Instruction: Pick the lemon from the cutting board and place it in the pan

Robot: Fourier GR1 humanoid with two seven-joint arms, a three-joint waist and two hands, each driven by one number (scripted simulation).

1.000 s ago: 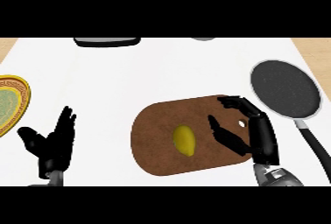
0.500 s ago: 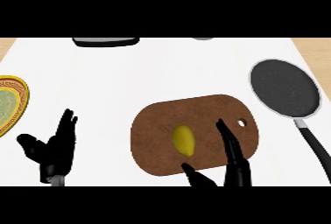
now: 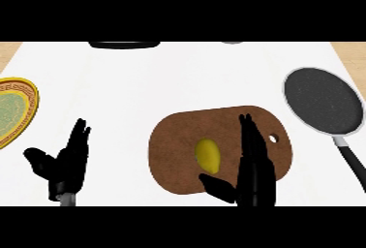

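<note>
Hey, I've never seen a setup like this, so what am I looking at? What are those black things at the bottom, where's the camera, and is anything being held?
This is a single picture, taken as if from a humanoid robot's head, looking steeply down at a white counter. The two black shapes coming in from the bottom are the robot's hands. The left hand is at the lower left, open with its fingers up, resting. The right hand reaches over a brown cutting board with its fingers straight, just to the right of a yellow lemon lying on the board. Neither hand holds anything, and the lemon is not yet picked up. Further right lies a black pan, where the lemon should go. A green and yellow plate shows at the left edge, partly cut off.
</note>
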